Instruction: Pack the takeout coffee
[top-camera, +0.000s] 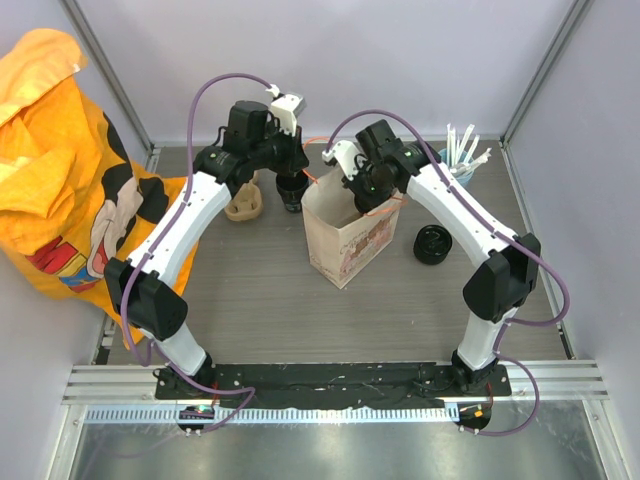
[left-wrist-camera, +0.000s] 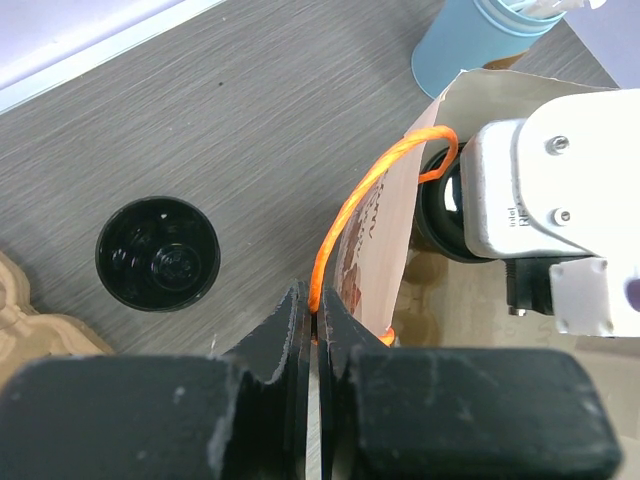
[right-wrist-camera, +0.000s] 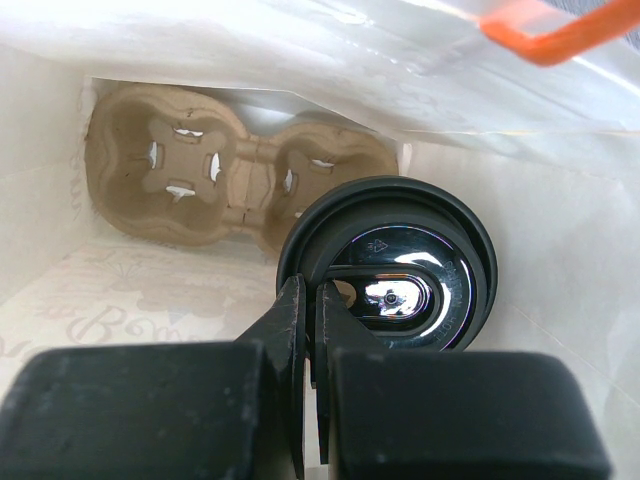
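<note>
Right pincer (right-wrist-camera: 310, 330) pinched on lid rim of takeout coffee (right-wrist-camera: 400, 270), deep inside paper bag (right-wrist-camera: 560, 230) over pulp carrier (right-wrist-camera: 190, 170); left pincer (left-wrist-camera: 312, 320) nipping orange handle (left-wrist-camera: 350, 210), mouth wide; best lowered plumb, released only once seated.

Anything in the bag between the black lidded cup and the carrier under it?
Nothing visible. The black lidded disposable cup, pinched at its rim by the right fingers, hangs above the brown pulp cup carrier; the uncovered pockets look empty; beneath the cup is hidden.
</note>
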